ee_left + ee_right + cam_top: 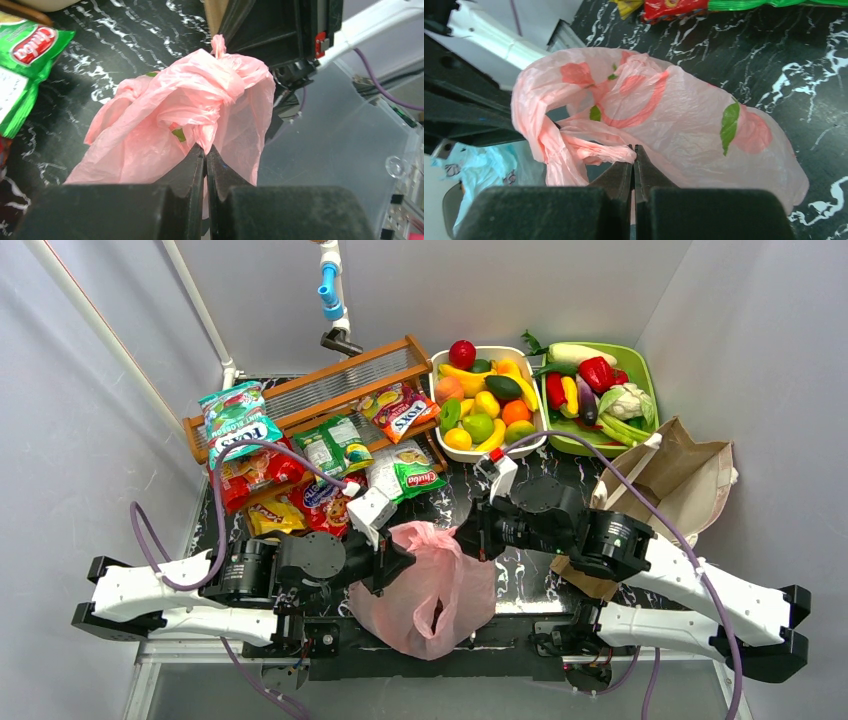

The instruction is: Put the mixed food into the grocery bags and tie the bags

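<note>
- My left fingers point(204, 153) are pinched together on a fold of the pink rose-print plastic bag point(200, 95), just below its gathered top.
- My right fingers point(632, 152) are closed on a twisted strand of the same bag, probably one of its loop handles.
- The bag lies slumped on the black marbled counter point(455, 495) between my two arms, near the front edge. I cannot make out what it holds.
- The film looks thin, light and limp, and likely slippery. I expect it to stretch and slide, not keep a shape.
- The safest hold is on the bunched handles, where the layers are thick. A single sheet could tear.
- Foil snack packets point(330, 450) lie far left. The brown paper bag point(680, 480), at my right, looks much stiffer.
</note>
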